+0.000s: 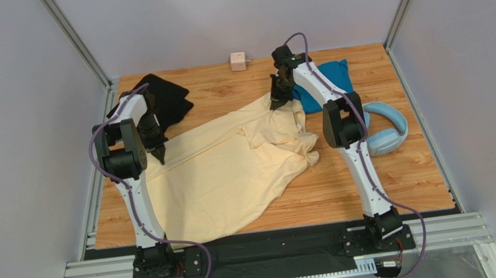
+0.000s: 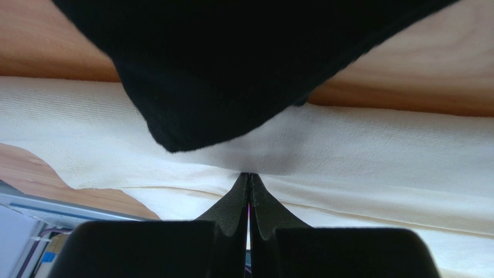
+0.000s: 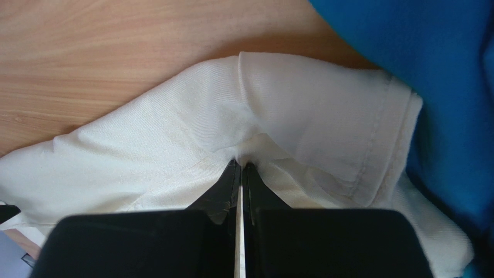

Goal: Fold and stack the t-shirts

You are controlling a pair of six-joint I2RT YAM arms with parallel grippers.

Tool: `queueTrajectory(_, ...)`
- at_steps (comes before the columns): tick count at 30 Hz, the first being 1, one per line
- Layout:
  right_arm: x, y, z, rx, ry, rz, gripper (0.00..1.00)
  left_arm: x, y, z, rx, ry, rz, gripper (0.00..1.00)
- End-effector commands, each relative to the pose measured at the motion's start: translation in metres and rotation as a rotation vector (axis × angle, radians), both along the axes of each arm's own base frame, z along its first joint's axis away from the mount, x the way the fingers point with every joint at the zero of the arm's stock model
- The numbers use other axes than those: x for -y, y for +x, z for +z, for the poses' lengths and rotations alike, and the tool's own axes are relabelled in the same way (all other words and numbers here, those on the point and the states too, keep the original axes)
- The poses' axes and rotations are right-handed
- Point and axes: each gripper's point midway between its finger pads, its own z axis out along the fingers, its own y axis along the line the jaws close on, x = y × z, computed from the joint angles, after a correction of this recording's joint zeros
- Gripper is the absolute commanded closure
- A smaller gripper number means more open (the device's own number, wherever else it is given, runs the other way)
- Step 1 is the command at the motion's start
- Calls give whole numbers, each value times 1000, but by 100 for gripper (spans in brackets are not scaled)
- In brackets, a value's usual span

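The cream-yellow t-shirt lies spread and rumpled across the middle of the table. My left gripper is shut, pinching the cream cloth at the shirt's left edge. My right gripper is shut on a fold of the same shirt near its sleeve hem at the far right corner. The black t-shirt lies bunched at the back left; a corner of it overlaps the cream cloth just beyond my left fingertips. The teal t-shirt lies at the back right, touching the cream sleeve.
Light-blue headphones rest on the table to the right of the right arm. A small pink cube stands at the back edge. Grey walls enclose the wooden table on three sides.
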Motion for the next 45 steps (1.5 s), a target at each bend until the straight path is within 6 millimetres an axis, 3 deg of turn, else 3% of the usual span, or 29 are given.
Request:
queueTrajectory(1,12,36,2,94,13,-65,100,-10,24,-2,18,27,-7,100)
queueTrajectory(5,0,43,4,113,79,-55,100,-12,33,-5,12,26,-7,100)
queueTrajectory(7,-11,44,9,119,137,-36,88,-11,35,-7,11,27,-6,100)
queueTrajectory(9,-23,48,25,149,209,-12,69,-13,37,-8,15,29,0,100)
queueTrajectory(12,-37,51,50,196,301,28,65,-13,40,-7,37,29,-2,100)
queueTrajectory(15,-54,50,108,286,439,76,62,-11,49,10,150,26,1,99)
queueTrajectory(16,-56,45,135,313,476,74,62,-9,48,27,208,21,3,94)
queueTrajectory(17,-61,45,156,357,515,95,62,-5,56,34,269,3,6,93)
queueTrajectory(18,-62,42,170,380,535,102,62,-1,59,54,337,-11,9,92)
queueTrajectory(19,-60,35,199,420,559,106,62,3,53,55,342,-31,19,92)
queueTrajectory(21,-59,19,219,421,575,123,62,9,51,74,403,-50,34,92)
queueTrajectory(22,-54,-1,226,400,563,127,62,14,41,70,387,-65,42,92)
queueTrajectory(24,-40,-23,220,406,481,140,62,19,34,85,443,-69,39,92)
queueTrajectory(25,-29,-44,183,315,419,120,61,24,21,79,428,-72,24,91)
queueTrajectory(26,-14,-56,195,373,345,127,59,26,20,84,463,-75,15,91)
queueTrajectory(27,-4,-65,186,355,302,117,56,29,16,100,516,-82,9,88)
queueTrajectory(28,6,-83,172,304,255,112,53,36,4,96,508,-107,-1,85)
queueTrajectory(30,24,-113,146,238,182,118,51,44,-4,114,576,-133,-15,83)
queueTrajectory(32,37,-141,117,146,124,107,49,52,-18,113,575,-160,-28,83)
queueTrajectory(33,43,-150,117,149,101,123,48,55,-23,120,601,-166,-32,80)
queueTrajectory(36,65,-179,92,102,-48,137,47,58,-39,120,603,-180,-21,79)
queueTrajectory(39,84,-205,67,29,-140,128,43,61,-57,109,568,-204,-15,79)
queueTrajectory(42,99,-221,55,-5,-200,127,43,70,-68,103,551,-216,-42,79)
queueTrajectory(45,107,-224,58,26,-230,107,42,70,-74,100,545,-214,-48,79)
